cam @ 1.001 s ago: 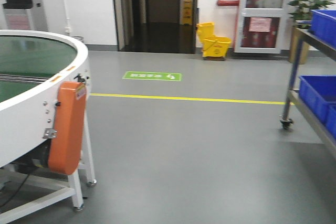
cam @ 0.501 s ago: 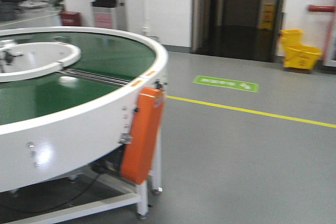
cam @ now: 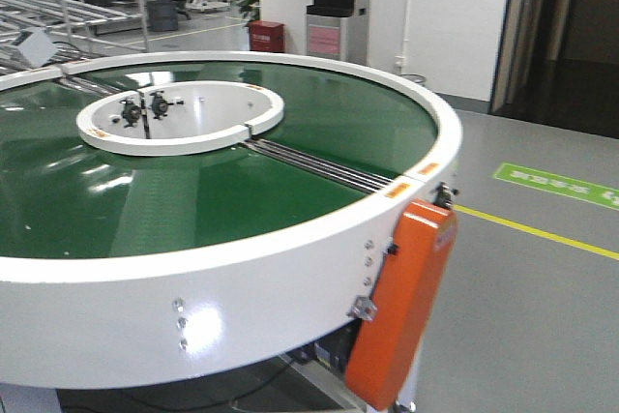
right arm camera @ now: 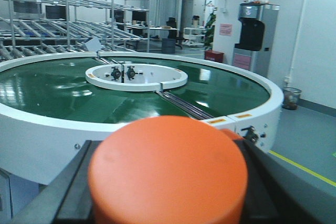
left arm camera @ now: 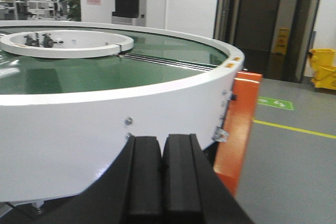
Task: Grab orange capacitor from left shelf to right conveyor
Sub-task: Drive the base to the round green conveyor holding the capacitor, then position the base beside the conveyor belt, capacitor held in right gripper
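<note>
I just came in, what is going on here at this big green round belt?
The robot's right pincer holds the orange capacitor, whose flat round top fills the bottom of the right wrist view. The left pincer is shut and holds nothing. The round green conveyor stands just ahead of both arms, and the capacitor is not yet set on its belt.

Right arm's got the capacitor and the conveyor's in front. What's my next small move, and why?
Probably reach the right gripper forward past the white rim: the orange capacitor is clamped short of the right conveyor, not yet over its green belt.
</note>
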Tool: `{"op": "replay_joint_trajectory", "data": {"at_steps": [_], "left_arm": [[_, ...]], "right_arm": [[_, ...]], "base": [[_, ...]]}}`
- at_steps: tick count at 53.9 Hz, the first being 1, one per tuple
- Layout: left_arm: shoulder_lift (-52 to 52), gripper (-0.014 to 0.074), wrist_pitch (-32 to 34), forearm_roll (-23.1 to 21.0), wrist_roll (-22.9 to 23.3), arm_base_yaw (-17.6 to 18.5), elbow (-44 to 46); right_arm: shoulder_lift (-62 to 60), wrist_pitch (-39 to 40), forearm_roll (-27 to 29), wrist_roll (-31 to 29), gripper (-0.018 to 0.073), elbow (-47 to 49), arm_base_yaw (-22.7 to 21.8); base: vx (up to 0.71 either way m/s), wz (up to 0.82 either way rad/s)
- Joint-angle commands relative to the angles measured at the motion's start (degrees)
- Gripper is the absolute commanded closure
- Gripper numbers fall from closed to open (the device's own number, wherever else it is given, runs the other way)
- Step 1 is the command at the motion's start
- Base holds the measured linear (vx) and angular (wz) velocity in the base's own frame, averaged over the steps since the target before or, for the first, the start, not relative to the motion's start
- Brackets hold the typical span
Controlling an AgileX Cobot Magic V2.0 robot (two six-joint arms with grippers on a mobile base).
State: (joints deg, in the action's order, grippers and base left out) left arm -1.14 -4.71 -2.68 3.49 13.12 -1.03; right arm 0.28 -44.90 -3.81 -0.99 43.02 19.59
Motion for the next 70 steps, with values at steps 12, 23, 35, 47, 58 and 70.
{"op": "replay_joint_trajectory", "data": {"at_steps": [12,23,35,47,58,70], "left_arm": [[-0.27,0.0603,4.71,-0.27,0.32,0.42,1.71],[-0.27,0.0603,4.71,-0.27,0.32,0.42,1.71],[-0.27,0.0603,4.71,-0.27,0.32,0.42,1.71],[-0.27,0.0603,4.71,-0.27,0.32,0.42,1.71],[-0.27,0.0603,4.71,-0.27,0.32,0.42,1.71],[-0.27,0.0603,4.71,-0.27,0.32,0.42,1.71]], "right_arm": [[1.26,4.98,-0.55,0.01,0.0567,1.3,-0.08],[1.26,4.98,-0.55,0.01,0.0567,1.3,-0.08],[1.26,4.76,-0.55,0.01,0.0567,1.3,-0.08],[1.26,4.88,-0.55,0.01,0.0567,1.3,-0.08],[1.26,4.81,-0.55,0.01,0.0567,1.3,-0.08],[1.26,4.81,-0.55,0.01,0.0567,1.3,-0.08]], "base": [[0.43,0.22],[0.42,0.16],[0.41,0.19],[0.4,0.2],[0.38,0.18],[0.3,0.12]]}}
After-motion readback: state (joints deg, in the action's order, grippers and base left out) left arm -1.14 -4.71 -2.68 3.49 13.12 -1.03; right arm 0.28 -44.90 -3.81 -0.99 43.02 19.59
